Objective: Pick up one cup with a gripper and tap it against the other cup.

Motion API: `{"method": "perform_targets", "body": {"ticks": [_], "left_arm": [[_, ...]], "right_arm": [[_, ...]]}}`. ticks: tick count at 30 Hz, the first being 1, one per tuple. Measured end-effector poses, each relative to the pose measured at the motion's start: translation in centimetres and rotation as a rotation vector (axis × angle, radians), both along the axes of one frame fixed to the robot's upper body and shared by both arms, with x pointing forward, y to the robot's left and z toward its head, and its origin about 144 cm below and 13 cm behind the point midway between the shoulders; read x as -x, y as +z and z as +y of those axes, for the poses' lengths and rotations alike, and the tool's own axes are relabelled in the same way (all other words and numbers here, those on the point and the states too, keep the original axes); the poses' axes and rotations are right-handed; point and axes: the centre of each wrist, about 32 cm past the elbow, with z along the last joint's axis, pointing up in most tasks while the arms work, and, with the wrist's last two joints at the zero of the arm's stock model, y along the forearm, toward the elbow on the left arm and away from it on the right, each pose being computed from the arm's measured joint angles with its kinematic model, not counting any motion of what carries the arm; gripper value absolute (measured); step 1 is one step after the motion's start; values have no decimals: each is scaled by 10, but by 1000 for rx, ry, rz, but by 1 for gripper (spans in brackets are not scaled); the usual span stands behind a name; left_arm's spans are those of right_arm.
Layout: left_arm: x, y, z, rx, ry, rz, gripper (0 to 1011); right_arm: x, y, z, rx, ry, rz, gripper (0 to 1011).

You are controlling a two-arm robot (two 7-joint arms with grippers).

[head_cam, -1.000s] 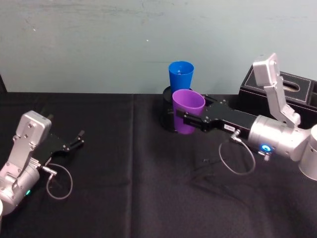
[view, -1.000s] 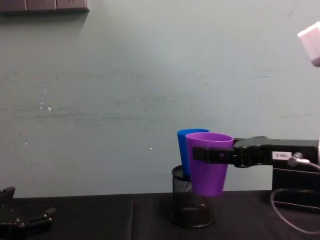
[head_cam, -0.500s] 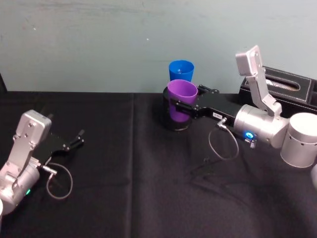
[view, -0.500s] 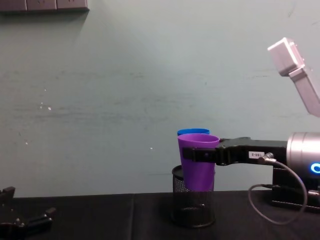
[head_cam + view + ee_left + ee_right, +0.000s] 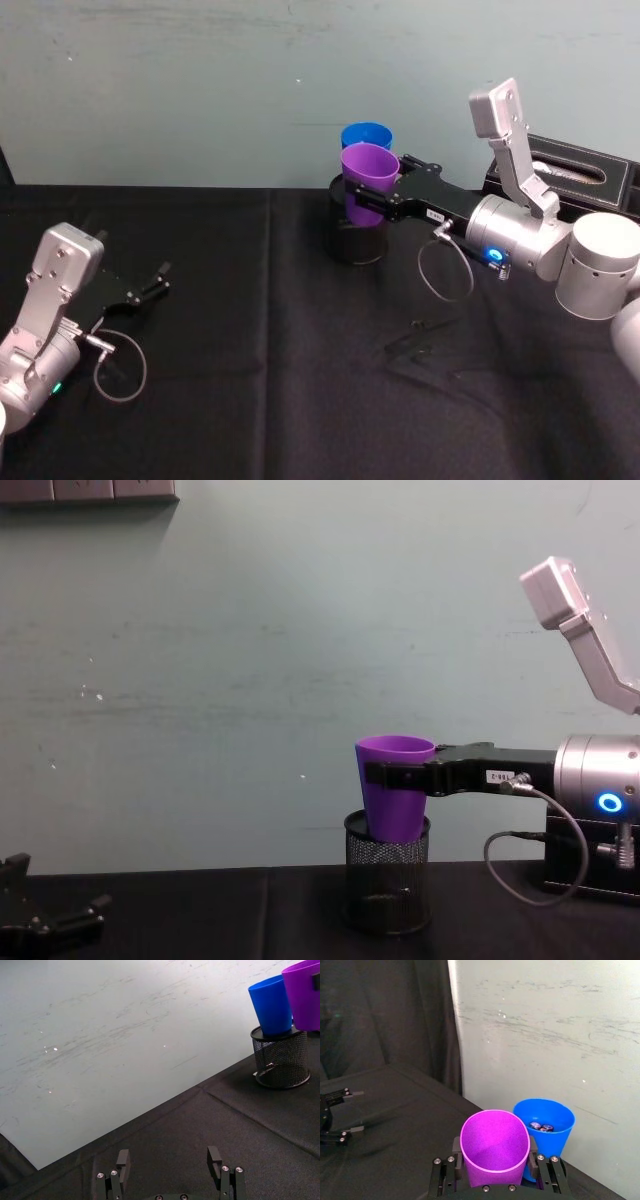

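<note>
Your right gripper point(image 5: 368, 207) is clamped on the purple cup point(image 5: 366, 180), one of its fingers point(image 5: 443, 1179) on each side of the wall below the rim, the cup upright. The blue cup point(image 5: 366, 136) stands upright on the black mesh pen holder point(image 5: 355, 245), just past the purple cup on the side away from the gripper's wrist and well off to the gripper's right, so the tap goes mostly sideways to its reach. The right wrist view sets the two rims together, touching or barely apart; you cannot tell which. It also shows small metal pieces point(image 5: 541, 1127) inside the blue cup. The chest view puts the purple base level with the holder's rim, so mind that edge. Your left gripper point(image 5: 158, 281) is held wide open above the table point(image 5: 300, 400), well away.
</note>
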Motion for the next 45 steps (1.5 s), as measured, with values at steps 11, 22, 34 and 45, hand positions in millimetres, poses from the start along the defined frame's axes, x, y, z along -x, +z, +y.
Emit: {"method": "perform_targets", "body": {"ticks": [11, 22, 34, 45], "left_arm": [[0, 0, 0, 0, 0, 0, 1011], [0, 0, 0, 0, 0, 0, 1011], [0, 0, 0, 0, 0, 0, 1012], [0, 0, 0, 0, 0, 0, 1011]], "right_arm": [[-10, 2, 3, -2, -8, -2, 726], [-18, 5, 5, -2, -9, 2, 726], [-24, 7, 5, -10, -7, 1, 726], [-27, 13, 3, -10, 19, -12, 726]]}}
